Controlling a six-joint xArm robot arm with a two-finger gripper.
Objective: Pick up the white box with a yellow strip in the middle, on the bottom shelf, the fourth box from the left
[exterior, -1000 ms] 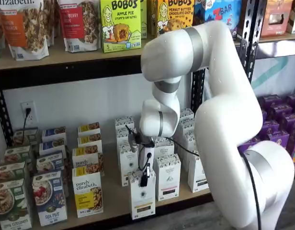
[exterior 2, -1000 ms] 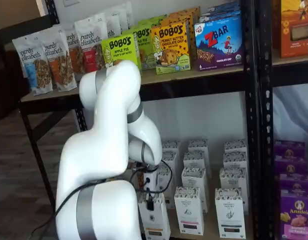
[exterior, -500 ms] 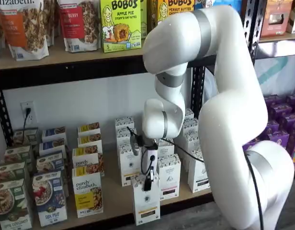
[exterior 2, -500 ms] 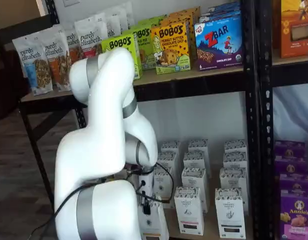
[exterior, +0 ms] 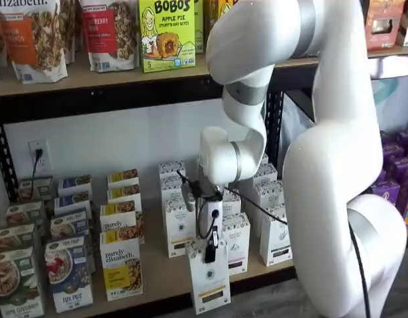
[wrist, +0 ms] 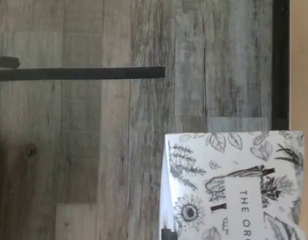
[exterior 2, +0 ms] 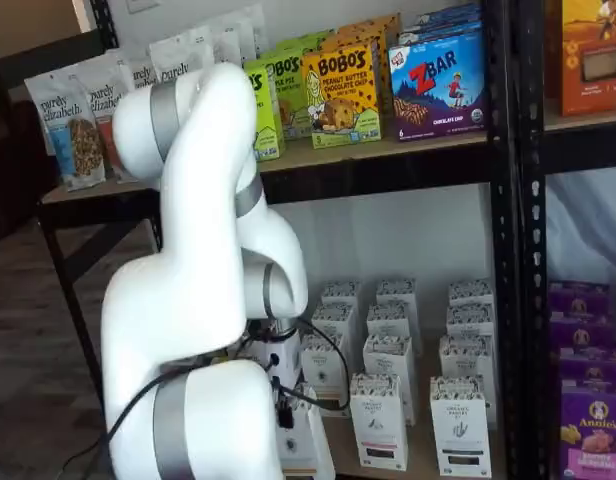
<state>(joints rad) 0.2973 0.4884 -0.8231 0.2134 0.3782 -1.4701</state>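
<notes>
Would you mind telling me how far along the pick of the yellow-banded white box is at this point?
Done: the gripper is shut on the white box, which hangs past the bottom shelf front rail; the wrist view shows floor planks beside it. In hand: carrying it outward. Left: clearing the shelf fully; no drop-off spot is visible.

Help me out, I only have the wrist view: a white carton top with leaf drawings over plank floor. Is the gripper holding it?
Observer: Yes. In a shelf view the gripper is closed on the top of the white box.
Operator: Is it the right carton?
Observer: Its front carries a yellow-tan band low down.
Operator: Where is its neighbour?
Observer: The pink-banded carton stands on the bottom shelf, farther back than the held box.
</notes>
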